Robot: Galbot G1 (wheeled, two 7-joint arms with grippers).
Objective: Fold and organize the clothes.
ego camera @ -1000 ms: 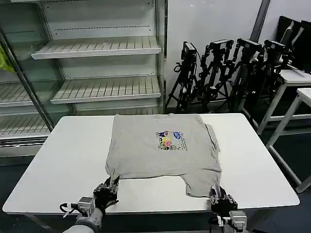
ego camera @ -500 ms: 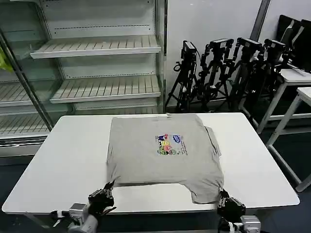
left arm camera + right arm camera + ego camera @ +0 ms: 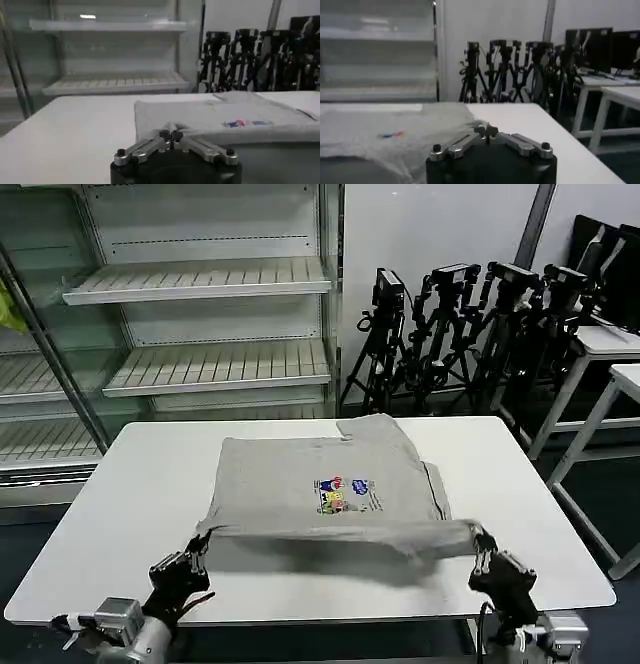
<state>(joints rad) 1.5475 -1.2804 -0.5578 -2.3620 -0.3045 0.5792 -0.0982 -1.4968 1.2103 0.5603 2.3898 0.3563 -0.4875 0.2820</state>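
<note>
Two grippers, left (image 3: 196,546) and right (image 3: 483,542), pinch the light grey cotton T-shirt's (image 3: 330,484) near hem corners. Lifted taut off the white table (image 3: 130,504), it looks ready to fold away.

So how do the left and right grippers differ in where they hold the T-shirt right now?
The left gripper pinches the near left corner of the T-shirt, while the right gripper pinches the near right corner. The left one sits well inside the table edge, the right one closer to the table's right side. Both are shut on the cloth, lifting the near edge off the table.

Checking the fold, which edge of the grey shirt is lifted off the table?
The T-shirt's near edge, stretched between left gripper and right gripper; its far edge lies flat.
</note>
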